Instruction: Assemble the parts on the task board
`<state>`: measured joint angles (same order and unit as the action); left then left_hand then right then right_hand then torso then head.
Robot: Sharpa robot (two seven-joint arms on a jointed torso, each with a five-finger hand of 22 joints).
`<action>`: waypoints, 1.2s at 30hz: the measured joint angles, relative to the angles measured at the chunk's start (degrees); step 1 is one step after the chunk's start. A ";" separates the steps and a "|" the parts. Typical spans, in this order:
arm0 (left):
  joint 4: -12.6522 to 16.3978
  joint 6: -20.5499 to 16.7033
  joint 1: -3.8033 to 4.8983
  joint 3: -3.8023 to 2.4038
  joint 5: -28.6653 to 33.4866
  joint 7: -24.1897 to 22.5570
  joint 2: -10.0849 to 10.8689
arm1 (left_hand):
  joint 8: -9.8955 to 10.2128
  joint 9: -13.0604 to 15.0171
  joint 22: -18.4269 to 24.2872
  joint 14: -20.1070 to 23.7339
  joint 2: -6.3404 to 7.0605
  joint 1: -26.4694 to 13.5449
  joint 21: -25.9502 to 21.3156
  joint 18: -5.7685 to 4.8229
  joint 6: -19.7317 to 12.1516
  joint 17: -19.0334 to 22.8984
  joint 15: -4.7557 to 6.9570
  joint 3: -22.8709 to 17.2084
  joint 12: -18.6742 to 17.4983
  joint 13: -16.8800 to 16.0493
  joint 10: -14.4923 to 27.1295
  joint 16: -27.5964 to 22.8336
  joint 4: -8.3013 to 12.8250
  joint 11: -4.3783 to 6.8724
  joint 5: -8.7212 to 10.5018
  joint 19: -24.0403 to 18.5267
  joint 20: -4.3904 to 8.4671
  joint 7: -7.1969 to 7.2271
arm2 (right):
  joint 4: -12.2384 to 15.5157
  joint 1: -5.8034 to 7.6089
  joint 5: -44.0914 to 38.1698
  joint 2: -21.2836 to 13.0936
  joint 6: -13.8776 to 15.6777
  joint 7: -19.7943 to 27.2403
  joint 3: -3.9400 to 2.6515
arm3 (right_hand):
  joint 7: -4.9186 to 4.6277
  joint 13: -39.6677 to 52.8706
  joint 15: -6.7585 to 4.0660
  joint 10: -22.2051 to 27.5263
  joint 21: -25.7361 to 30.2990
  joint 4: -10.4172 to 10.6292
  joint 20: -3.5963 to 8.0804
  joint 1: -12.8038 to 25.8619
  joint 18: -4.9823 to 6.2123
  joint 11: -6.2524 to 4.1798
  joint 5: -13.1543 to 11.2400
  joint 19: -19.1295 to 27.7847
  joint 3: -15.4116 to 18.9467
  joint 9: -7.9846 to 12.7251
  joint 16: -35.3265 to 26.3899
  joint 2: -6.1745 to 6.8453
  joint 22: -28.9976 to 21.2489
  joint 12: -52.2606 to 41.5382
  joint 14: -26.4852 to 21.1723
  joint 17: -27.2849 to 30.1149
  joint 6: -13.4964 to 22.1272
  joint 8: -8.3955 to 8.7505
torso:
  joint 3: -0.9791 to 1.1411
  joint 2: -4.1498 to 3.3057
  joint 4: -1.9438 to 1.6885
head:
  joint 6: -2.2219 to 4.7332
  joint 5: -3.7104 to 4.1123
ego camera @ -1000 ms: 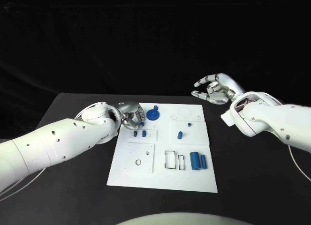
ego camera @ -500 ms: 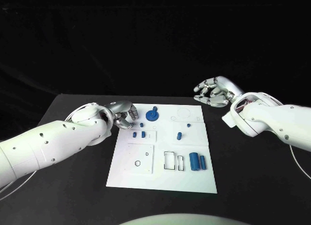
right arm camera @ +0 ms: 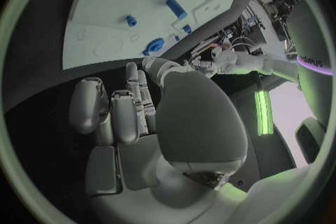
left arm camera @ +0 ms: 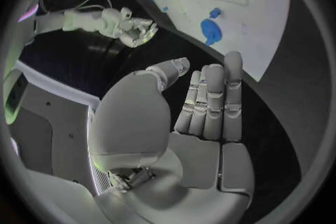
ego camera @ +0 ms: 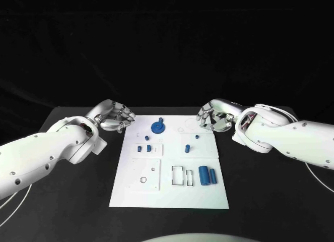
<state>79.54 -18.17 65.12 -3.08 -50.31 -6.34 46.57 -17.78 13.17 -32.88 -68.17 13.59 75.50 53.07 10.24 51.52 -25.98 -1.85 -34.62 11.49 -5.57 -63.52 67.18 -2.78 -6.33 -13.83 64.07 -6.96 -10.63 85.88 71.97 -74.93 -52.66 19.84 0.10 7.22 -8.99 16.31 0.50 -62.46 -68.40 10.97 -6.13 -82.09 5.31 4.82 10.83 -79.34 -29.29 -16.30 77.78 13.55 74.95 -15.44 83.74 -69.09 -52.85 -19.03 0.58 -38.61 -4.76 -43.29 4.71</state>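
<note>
Both hands, left hand (ego camera: pixel 114 115) and right hand (ego camera: pixel 214 115), flank the task board's (ego camera: pixel 170 199) upper corners, fingers loosely curled, holding nothing; blue parts (ego camera: pixel 205 175) sit centre-frame.

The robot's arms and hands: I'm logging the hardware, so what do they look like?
Both arms are smooth white shells dotted with small dark screw holes. A thin white cable trails beside the right arm. The left hand and the right hand are silver metal with segmented fingers; the wrist views show pale grey finger pads.

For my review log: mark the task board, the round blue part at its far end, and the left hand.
task board (ego camera: pixel 199 194), head view, bare white surface near its front edge
round blue part (ego camera: pixel 158 126), head view, middle of its disc
left hand (ego camera: pixel 115 116), head view, middle of the hand
</note>
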 measured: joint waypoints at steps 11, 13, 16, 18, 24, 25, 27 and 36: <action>7.65 -1.21 -0.07 -0.13 29.21 -11.99 4.16 | -0.39 0.10 0.67 0.20 -0.43 0.43 -0.73 -0.01 0.00 0.71 0.20 0.25 1.14 -0.48 0.01 -0.51 0.25 -0.01 0.00 0.22 0.21 0.00 | 1.58 -1.71 -16.00 1.40 -2.59 -4.98 0.06 | -0.55 -2.83 0.31 0.25 -0.28 -0.30 -0.03 2.43 0.00 0.64 -0.52 -0.37 -0.30 0.28 0.22 1.62 -0.01 3.10 0.30 -0.15 0.56 1.66 | -0.32 -0.14 -0.08 | 0.08 1.12; 8.45 -1.10 -0.10 -0.13 32.36 -13.28 4.63 | -0.39 0.10 0.73 0.20 -0.43 0.43 -0.88 -0.01 0.00 0.79 0.19 0.25 1.37 -0.54 0.01 -0.51 0.25 -0.01 0.00 0.22 0.21 0.00 | 1.68 -1.89 -17.81 1.58 -2.85 -5.87 0.06 | -0.57 -3.22 0.31 0.44 -0.28 -0.30 -0.08 2.67 0.00 0.83 -0.52 -0.42 -0.30 0.34 0.22 1.85 -0.01 3.39 0.30 -0.20 0.58 1.89 | -0.32 -0.14 -0.08 | 0.09 1.19; 9.35 -0.88 -0.15 -0.13 36.31 -14.91 5.18 | -0.39 0.09 0.81 0.20 -0.43 0.43 -0.88 -0.01 0.00 0.84 0.19 0.40 1.37 -0.54 0.01 -0.72 0.41 -0.02 0.00 0.22 0.21 0.00 | 1.83 -2.06 -20.12 1.77 -3.26 -7.15 0.06 | -0.75 -3.43 0.31 0.44 -0.27 -0.30 -0.24 2.71 0.00 0.83 -0.52 -0.58 -0.30 0.35 0.22 1.90 -0.01 3.39 0.30 -0.25 0.76 1.99 | -0.31 -0.14 -0.08 | -0.01 1.26; 9.74 -0.68 -0.19 -0.13 38.29 -15.75 5.44 | -0.39 0.09 0.82 0.20 -0.43 0.43 -0.88 -0.01 0.00 0.86 0.19 0.40 1.37 -0.54 0.01 -0.72 0.41 -0.01 0.00 0.22 0.21 0.00 | 1.92 -2.16 -21.31 1.90 -3.55 -7.86 0.06 | -0.75 -3.43 0.31 0.44 -0.63 -0.30 -0.24 2.71 0.00 0.83 -0.52 -0.58 -0.30 0.35 0.22 1.91 -0.02 3.39 0.30 -0.42 0.76 1.99 | -0.30 -0.14 -0.09 | -0.07 1.27; 10.26 -0.31 -0.26 -0.13 41.44 -17.27 6.01 | -0.39 0.08 0.89 0.20 -0.43 0.44 -1.14 -0.02 0.00 0.93 0.19 0.40 1.37 -0.60 0.02 -0.72 0.41 -0.02 0.00 0.21 0.21 0.00 | 2.00 -2.54 -23.42 2.30 -4.40 -9.28 0.05 | -0.76 -3.93 0.31 0.44 -1.15 -0.56 -0.45 2.71 0.01 0.83 -0.50 -0.78 -0.56 0.35 0.55 1.91 -0.02 3.78 0.30 -0.72 0.76 1.99 | -0.28 -0.17 -0.14 | -0.21 1.19; 10.30 -0.27 -0.27 -0.13 41.72 -17.45 6.07 | -0.39 0.09 0.89 0.21 -0.43 0.44 -1.14 -0.01 0.00 0.93 0.21 0.40 1.42 -0.60 0.02 -0.72 0.41 -0.02 0.00 0.22 0.21 0.00 | 2.00 -2.62 -23.65 2.36 -4.53 -9.45 0.05 | -0.90 -4.11 0.31 0.19 -1.39 -0.85 -0.45 2.71 0.01 1.08 -0.16 -0.78 -0.85 0.35 0.79 1.91 -0.02 3.78 0.30 -0.88 0.61 1.99 | -0.28 -0.18 -0.14 | -0.23 1.16; 10.39 -0.19 -0.29 -0.13 42.28 -17.78 6.17 | -0.39 0.08 0.89 0.41 -0.43 0.44 -1.14 -0.02 0.00 0.93 0.39 0.40 1.60 -0.60 0.02 -0.72 0.41 -0.02 0.00 0.22 0.21 0.00 | 1.95 -2.80 -24.14 2.52 -4.81 -9.78 0.05 | -0.90 -4.34 0.31 0.04 -1.39 -1.03 -0.45 2.71 0.01 1.06 0.16 -0.78 -1.03 0.35 0.79 1.91 -0.02 3.78 0.30 -0.98 0.08 1.99 | -0.29 -0.19 -0.14 | -0.26 1.10; 10.58 0.04 -0.30 -0.13 43.56 -18.49 6.33 | -0.39 0.13 0.95 0.41 -0.66 0.66 -1.36 -0.01 0.00 1.01 0.39 0.40 1.60 -0.66 0.02 -0.72 0.40 -0.02 0.00 0.21 0.21 0.00 | 0.68 -3.52 -25.38 3.92 -5.54 -10.63 0.06 | -0.09 -5.20 0.31 -2.34 -3.85 -3.00 -0.13 2.47 -0.92 0.30 -1.32 -2.12 -3.33 -0.19 1.68 0.32 -0.03 4.06 0.30 -2.15 -1.95 1.74 | -0.25 -0.21 -0.10 | -0.33 0.96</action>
<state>90.11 -18.13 64.82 -3.21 -6.75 -24.83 52.90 -18.17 13.30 -31.93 -67.76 12.93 76.17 51.71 10.23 51.52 -24.97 -1.46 -34.22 13.09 -6.23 -63.49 66.45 -2.37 -6.35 -13.83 64.28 -6.76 -10.63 86.56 68.45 -100.31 -48.74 14.30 -10.53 7.28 -9.08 11.11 0.81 -64.80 -72.25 7.97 -6.26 -79.62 4.39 5.12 9.51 -81.46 -32.62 -16.49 79.46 13.87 74.92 -11.39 84.04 -71.25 -54.80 -17.29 0.34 -38.82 -4.86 -43.62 5.67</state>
